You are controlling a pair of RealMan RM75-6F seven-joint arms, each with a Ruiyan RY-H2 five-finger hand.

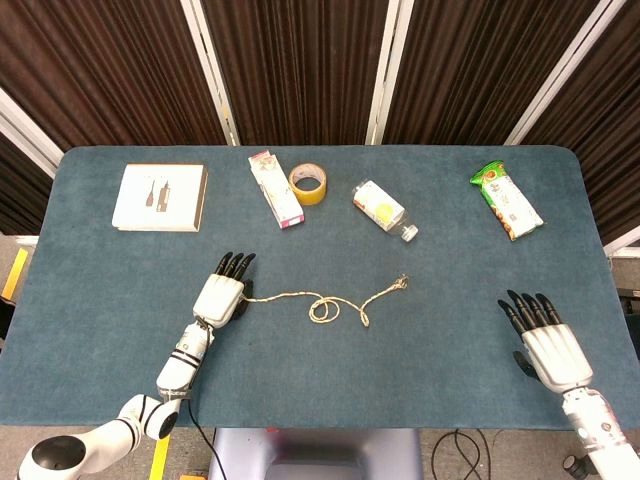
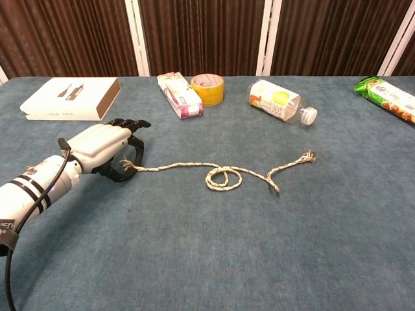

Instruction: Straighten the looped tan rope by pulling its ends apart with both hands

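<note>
The tan rope (image 1: 323, 309) lies mid-table with a small loop (image 2: 224, 177) at its middle. Its frayed right end (image 1: 403, 283) rests free on the cloth, also seen in the chest view (image 2: 305, 156). My left hand (image 1: 222, 293) sits at the rope's left end, and in the chest view the left hand (image 2: 104, 146) pinches that end between thumb and curled fingers. The stretch from the hand to the loop runs nearly straight. My right hand (image 1: 545, 345) hovers near the front right table edge, fingers spread, holding nothing, far from the rope. The chest view does not show it.
Along the back of the blue table (image 1: 450, 380) lie a white box (image 1: 160, 197), a pink carton (image 1: 275, 188), a yellow tape roll (image 1: 308, 184), a tipped plastic bottle (image 1: 380, 208) and a green snack packet (image 1: 506, 200).
</note>
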